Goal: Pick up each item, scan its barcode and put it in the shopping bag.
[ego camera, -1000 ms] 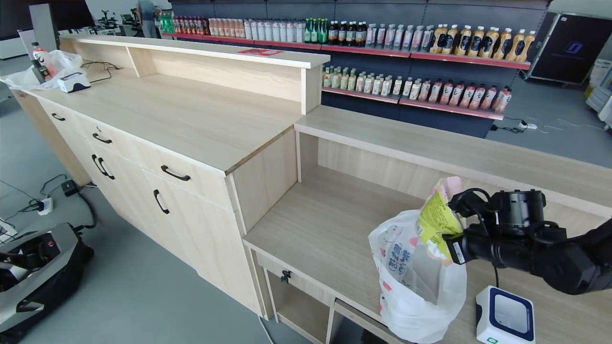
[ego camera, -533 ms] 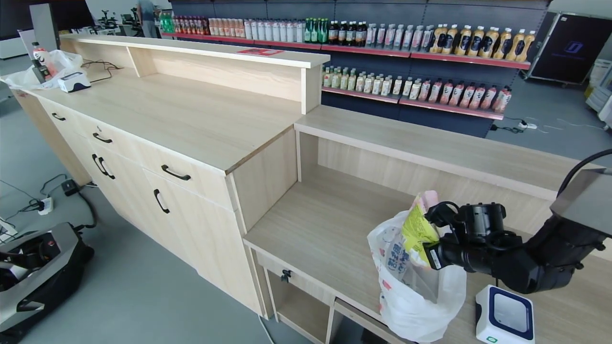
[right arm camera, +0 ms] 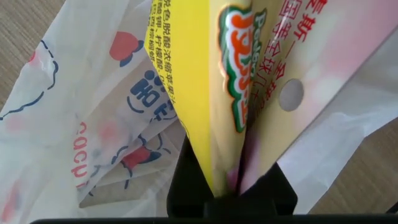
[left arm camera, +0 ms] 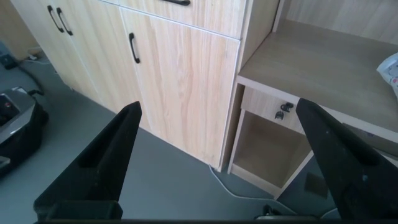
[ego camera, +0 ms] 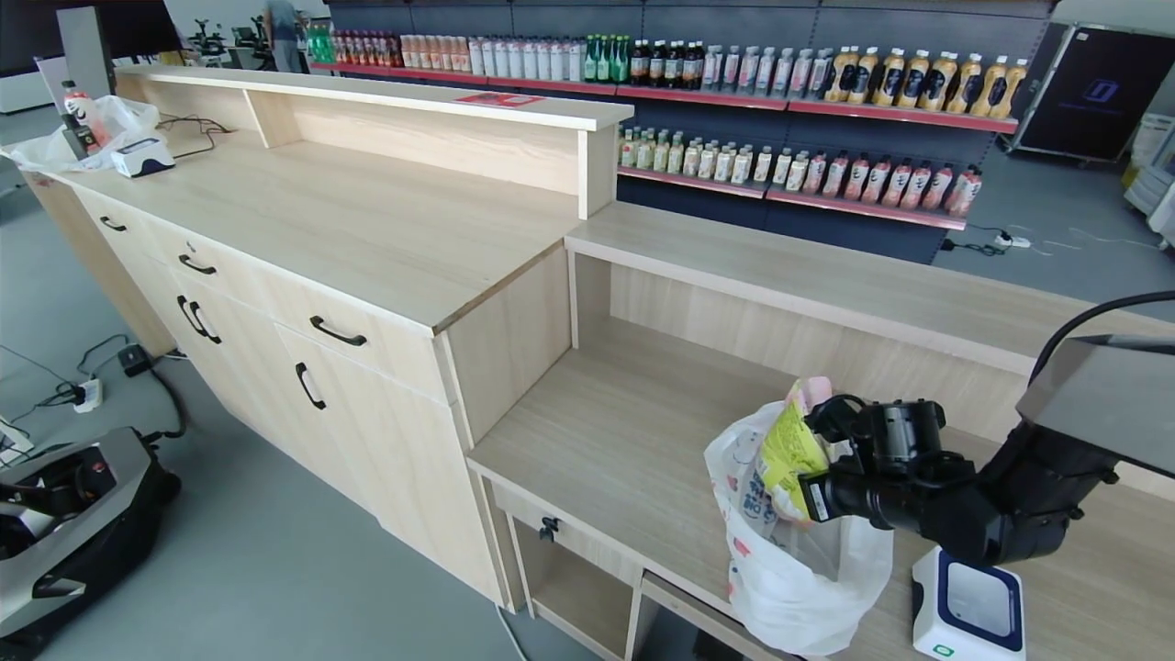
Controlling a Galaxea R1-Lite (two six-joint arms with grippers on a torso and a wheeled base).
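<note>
**Packet may snag on bag rim**

The right end effector pinches a yellow snack packet at the mouth of the white shopping bag on the worktop. The limp rim could fold inward and catch it, or an early release could spill it beside the barcode scanner. The left end effector hangs spread.
</note>
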